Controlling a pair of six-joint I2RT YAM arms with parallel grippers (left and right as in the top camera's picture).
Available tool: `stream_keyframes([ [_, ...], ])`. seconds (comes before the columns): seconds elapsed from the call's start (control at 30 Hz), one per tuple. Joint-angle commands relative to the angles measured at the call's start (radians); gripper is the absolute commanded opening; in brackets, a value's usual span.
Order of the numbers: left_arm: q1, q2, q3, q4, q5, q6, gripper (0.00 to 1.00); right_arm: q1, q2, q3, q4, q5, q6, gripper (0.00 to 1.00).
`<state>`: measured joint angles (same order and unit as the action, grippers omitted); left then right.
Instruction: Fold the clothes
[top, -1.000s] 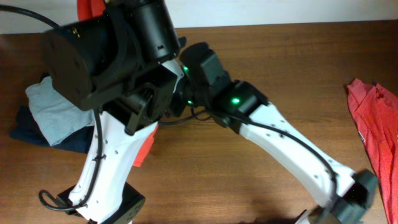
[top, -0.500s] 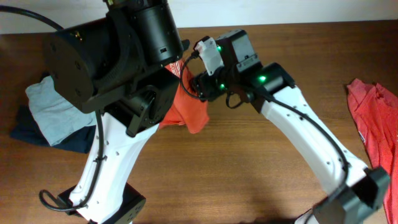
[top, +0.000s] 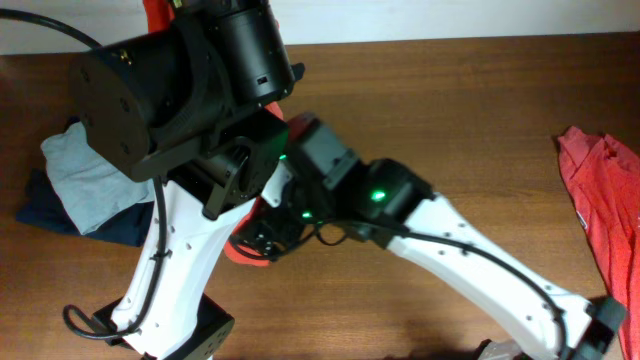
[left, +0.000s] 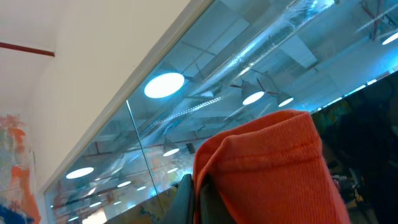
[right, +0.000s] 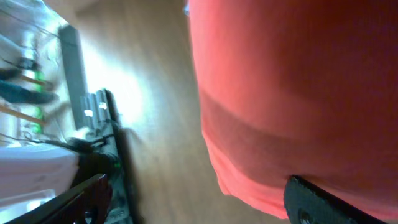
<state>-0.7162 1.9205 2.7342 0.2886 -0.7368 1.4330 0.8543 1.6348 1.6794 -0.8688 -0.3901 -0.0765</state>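
Step in hand, as judged: raising one garment so it can be spread for folding.

- The left claw (left: 196, 200) is pressed together on the orange-red T-shirt (left: 267, 168), which hangs from it above the surface (top: 450, 120). Its lower edge shows toward 7 o'clock in the overhead view.
- The right claw (right: 208, 198) is spread wide, with the cloth just ahead of it and nothing pinched.
- A grey-blue garment (top: 85, 170) lies on a navy garment (top: 40, 212) at 9 o'clock. A second orange-red shirt (top: 600, 190) lies at 3 o'clock.

The next move calls for closing the right claw on a free hem.
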Motion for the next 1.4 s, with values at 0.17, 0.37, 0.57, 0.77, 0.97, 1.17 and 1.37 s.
stream_keyframes([
  [0.17,-0.001,-0.035,0.016,0.009,0.029,0.026,0.0,-0.053,0.062,0.008,0.069,0.344,0.057,0.99],
  [0.37,-0.001,-0.035,0.016,0.01,0.038,0.028,0.0,-0.209,0.062,0.008,0.045,0.073,-0.125,0.99],
  [0.57,-0.001,-0.036,0.016,0.01,0.04,0.027,0.0,-0.386,0.063,0.008,0.045,-0.104,-0.209,0.99],
  [0.77,-0.001,-0.036,0.016,0.01,0.042,0.028,0.0,-0.436,0.109,0.008,0.027,-0.257,-0.291,0.99],
  [0.97,-0.001,-0.038,0.016,0.01,0.042,0.028,0.0,-0.412,0.142,0.008,-0.043,-0.474,-0.404,0.99],
  [1.17,-0.001,-0.038,0.016,0.01,0.041,0.028,0.0,-0.409,0.134,0.008,-0.109,-0.546,-0.425,1.0],
  [1.37,-0.001,-0.038,0.016,0.01,0.041,0.028,0.0,-0.38,0.072,0.008,-0.143,-0.541,-0.356,0.88],
])
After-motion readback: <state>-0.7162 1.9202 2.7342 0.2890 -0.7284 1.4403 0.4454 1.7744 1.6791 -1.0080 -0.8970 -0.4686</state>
